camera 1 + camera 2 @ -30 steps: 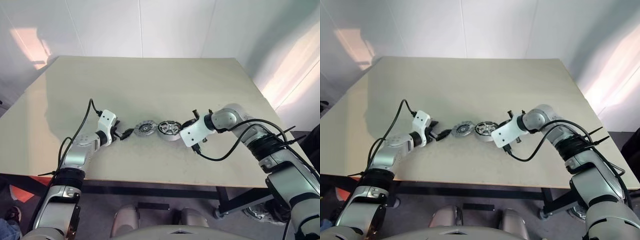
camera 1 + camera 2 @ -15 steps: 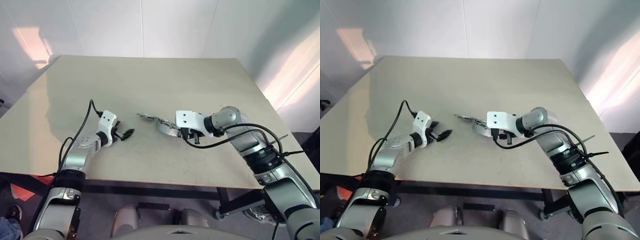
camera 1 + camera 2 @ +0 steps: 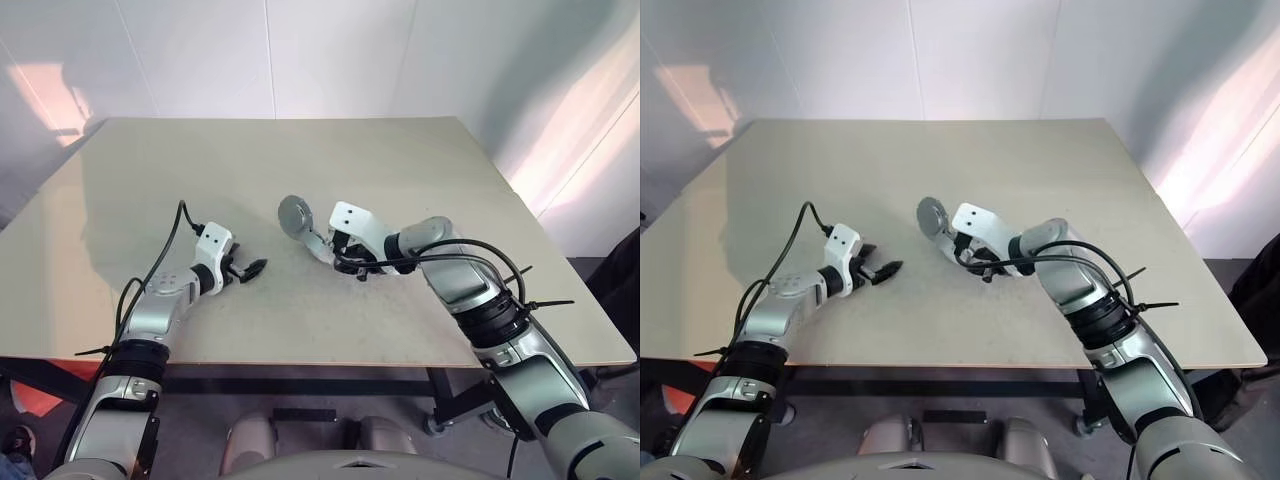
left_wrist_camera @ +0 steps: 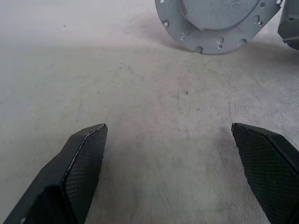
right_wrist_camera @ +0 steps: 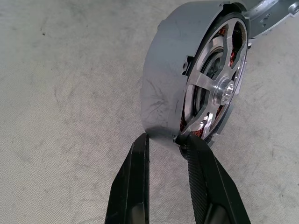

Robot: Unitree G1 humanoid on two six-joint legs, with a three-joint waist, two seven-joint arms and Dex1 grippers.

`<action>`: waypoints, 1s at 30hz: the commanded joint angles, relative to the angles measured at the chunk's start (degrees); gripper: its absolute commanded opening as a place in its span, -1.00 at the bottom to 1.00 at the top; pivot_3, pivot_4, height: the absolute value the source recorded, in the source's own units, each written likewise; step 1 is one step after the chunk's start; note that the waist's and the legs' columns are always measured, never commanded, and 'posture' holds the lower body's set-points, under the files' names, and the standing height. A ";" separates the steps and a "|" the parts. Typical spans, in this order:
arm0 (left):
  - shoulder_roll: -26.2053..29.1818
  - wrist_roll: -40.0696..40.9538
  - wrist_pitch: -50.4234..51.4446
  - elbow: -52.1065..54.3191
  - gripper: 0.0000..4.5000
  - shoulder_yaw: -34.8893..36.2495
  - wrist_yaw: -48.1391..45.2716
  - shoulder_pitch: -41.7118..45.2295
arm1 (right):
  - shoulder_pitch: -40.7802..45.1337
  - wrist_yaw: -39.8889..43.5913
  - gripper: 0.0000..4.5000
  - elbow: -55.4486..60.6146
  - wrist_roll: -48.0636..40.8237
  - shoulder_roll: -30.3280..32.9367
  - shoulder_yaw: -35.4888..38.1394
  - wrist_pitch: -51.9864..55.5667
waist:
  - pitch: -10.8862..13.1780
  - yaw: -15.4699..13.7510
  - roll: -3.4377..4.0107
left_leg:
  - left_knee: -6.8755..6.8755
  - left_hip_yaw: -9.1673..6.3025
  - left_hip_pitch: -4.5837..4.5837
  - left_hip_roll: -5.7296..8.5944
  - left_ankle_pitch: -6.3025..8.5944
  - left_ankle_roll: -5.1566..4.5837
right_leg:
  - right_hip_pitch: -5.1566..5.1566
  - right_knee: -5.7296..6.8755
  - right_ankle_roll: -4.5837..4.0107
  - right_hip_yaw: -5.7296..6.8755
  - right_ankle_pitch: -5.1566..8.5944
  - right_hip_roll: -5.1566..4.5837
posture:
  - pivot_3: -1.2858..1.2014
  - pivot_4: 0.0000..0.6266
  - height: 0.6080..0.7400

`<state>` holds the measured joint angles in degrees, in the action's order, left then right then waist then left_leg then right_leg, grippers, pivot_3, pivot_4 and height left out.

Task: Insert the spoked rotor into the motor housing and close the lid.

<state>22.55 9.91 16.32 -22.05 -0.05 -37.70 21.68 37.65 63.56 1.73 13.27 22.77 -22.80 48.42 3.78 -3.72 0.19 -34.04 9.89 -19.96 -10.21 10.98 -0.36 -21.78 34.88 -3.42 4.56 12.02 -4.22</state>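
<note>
The motor housing (image 5: 163,84) stands on edge on the table, and the spoked rotor (image 5: 217,93) sits inside it with copper windings showing behind the spokes. My right gripper (image 5: 163,137) is shut on the housing's lower rim. The lid (image 3: 293,215), a flat grey disc, is raised upright just left of the housing (image 3: 318,243), plain face toward me. It seems to touch the housing's edge, but what holds it up is hidden. My left gripper (image 3: 247,268) hovers open and empty a short way left of the lid (image 4: 210,23), pointing at it.
The beige table (image 3: 400,160) has bare surface behind and to both sides of the parts. Its front edge (image 3: 300,362) runs close below both arms. Black cables loop off each forearm, with white walls behind.
My right wrist has rolled and shifted left, tipping the housing from flat onto its edge. The lid swung up from lying flat to standing. The left gripper stayed still.
</note>
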 commanded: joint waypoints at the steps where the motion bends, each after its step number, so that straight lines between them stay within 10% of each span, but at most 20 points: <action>1: 0.74 0.08 -0.09 1.91 1.00 0.81 0.13 0.35 | 1.47 1.45 -0.21 1.58 -4.49 -1.98 -2.43 0.58 | 0.01 -0.06 0.01 | 0.02 0.00 -0.01 0.00 0.00 0.00 | -0.01 0.00 0.00 0.00 0.00 0.00 | 0.03 -1.00 1.00; 9: 0.86 0.16 0.05 2.27 1.00 0.82 0.00 0.05 | 2.42 0.76 0.98 4.08 -7.58 0.36 -3.13 -0.95 | 0.04 -1.69 0.04 | 0.13 0.00 -0.29 0.20 0.09 -0.02 | -0.20 -0.03 -0.35 -0.12 -0.20 -0.06 | 0.03 -1.00 1.00; 16: 0.61 0.12 -0.15 1.77 1.00 0.64 -0.06 0.30 | 4.75 1.15 0.98 5.74 -11.80 2.02 -0.71 -4.59 | 0.04 -1.83 0.03 | 0.19 0.00 -0.26 0.19 0.07 0.03 | -0.23 -0.03 -0.03 -0.12 -0.02 -0.06 | 0.03 -1.00 1.00; 24: 0.16 -0.09 -0.48 0.93 1.00 0.45 0.11 0.85 | 8.02 8.71 0.98 -9.35 -9.40 12.71 -0.89 -53.71 | 0.05 -1.97 0.00 | 0.17 0.02 -0.27 0.22 0.08 0.01 | -0.21 -0.05 -0.02 -0.12 -0.01 -0.09 | 0.03 -1.00 1.00; 30: -0.05 -0.18 -0.97 0.14 1.00 0.40 0.13 1.40 | 18.21 -5.38 0.98 -37.07 11.07 14.61 -10.18 -88.13 | 0.06 -1.53 0.01 | 0.06 0.06 -0.38 0.19 0.07 0.02 | -0.35 0.02 -0.03 -0.08 -0.02 -0.09 | 0.03 -1.00 1.00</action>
<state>22.19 9.88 16.06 -22.27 -0.10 -37.52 22.02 53.07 60.87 -31.32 21.85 38.09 -32.34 -32.75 3.84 -5.25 0.20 -34.01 9.94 -20.42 -10.02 11.05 -0.35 -22.15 34.89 -3.47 4.50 12.00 -4.30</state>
